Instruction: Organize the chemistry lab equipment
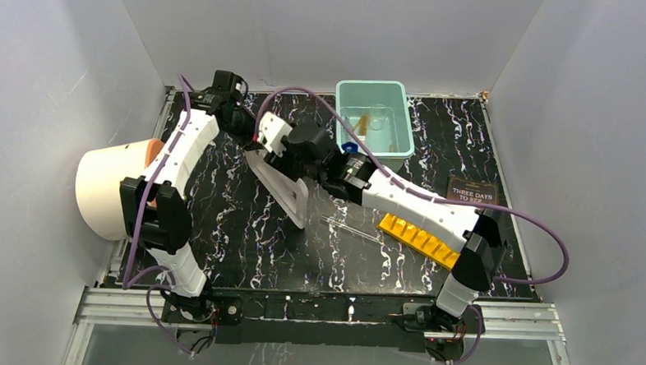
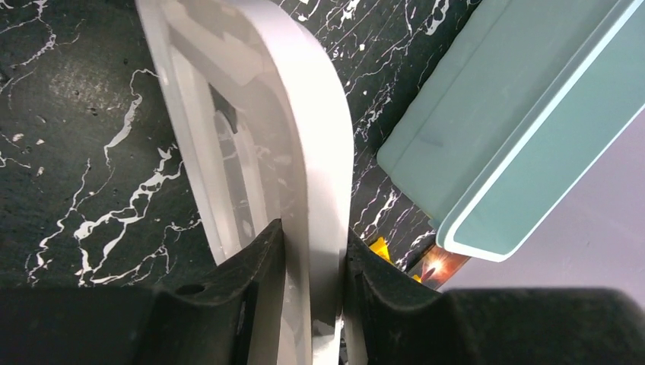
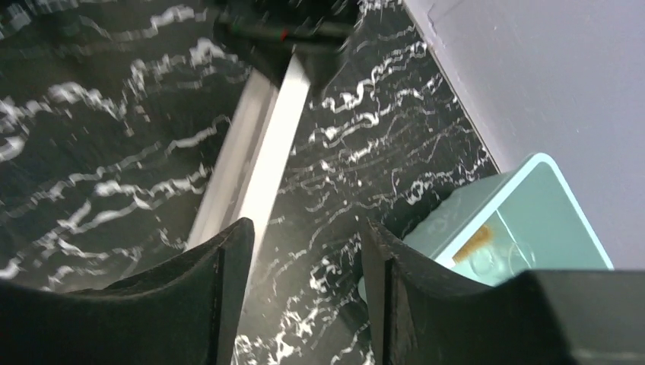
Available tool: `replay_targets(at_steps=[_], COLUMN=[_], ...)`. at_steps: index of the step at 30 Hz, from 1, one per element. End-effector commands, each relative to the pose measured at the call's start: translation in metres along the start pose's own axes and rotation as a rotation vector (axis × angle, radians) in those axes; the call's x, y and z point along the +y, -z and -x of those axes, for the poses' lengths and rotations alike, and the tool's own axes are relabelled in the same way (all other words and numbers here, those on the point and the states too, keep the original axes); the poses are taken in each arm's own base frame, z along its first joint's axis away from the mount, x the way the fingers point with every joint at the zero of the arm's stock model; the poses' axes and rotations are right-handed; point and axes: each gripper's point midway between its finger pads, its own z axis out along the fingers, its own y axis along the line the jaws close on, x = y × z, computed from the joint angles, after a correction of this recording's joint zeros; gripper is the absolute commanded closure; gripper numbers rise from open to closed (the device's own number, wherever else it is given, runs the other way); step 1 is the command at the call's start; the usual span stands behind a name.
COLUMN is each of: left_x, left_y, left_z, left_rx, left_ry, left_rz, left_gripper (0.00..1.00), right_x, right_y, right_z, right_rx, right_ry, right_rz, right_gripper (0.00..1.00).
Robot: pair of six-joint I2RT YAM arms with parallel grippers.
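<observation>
My left gripper (image 1: pixel 245 136) (image 2: pixel 313 236) is shut on the rim of a white shallow tray (image 1: pixel 280 187) (image 2: pixel 297 99), which is held tilted above the black marble table. My right gripper (image 1: pixel 269 141) (image 3: pixel 304 232) is open and empty, just right of the tray (image 3: pixel 255 160), above bare table. A teal bin (image 1: pixel 399 149) (image 3: pixel 525 205) holds a clear beaker (image 1: pixel 378 117) and a cork-brown stick (image 1: pixel 362 122) (image 3: pixel 475 242). A blue cap (image 1: pixel 350 148) lies at the bin's front. A thin glass rod (image 1: pixel 351 227) and a yellow holed rack (image 1: pixel 420 240) lie by the right arm.
A big white drum with an orange face (image 1: pixel 110 185) lies at the left edge. A dark-covered book (image 1: pixel 471 193) lies at the right. Grey walls close in the back and sides. The teal bin's outer wall (image 2: pixel 517 114) is near the left gripper.
</observation>
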Motion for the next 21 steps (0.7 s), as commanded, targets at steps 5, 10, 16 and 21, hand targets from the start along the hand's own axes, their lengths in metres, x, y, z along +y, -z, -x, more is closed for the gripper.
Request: replay_targets(at_steps=[5, 10, 16, 21], left_x=[-0.004, -0.004, -0.006, -0.020], left_y=[0.036, 0.047, 0.058, 0.075], left_z=[-0.004, -0.008, -0.003, 0.005], left_rx=[-0.039, -0.034, -0.089, -0.140], left_ry=[-0.087, -0.123, -0.161, -0.203], left_rz=[-0.075, -0.102, -0.169, -0.257], left_gripper=[0.96, 0.97, 1.00, 1.00], right_x=[-0.059, -0.082, -0.104, -0.127], right_y=[0.031, 0.026, 0.017, 0.017], right_z=[0.047, 0.029, 0.008, -0.008], right_rx=[-0.167, -0.160, -0.126, -0.126], right_ry=[-0.333, -0.490, -0.697, -0.859], right_rz=[0.022, 0.034, 0.077, 0.112], right_gripper=[0.33, 0.32, 0.32, 0.31])
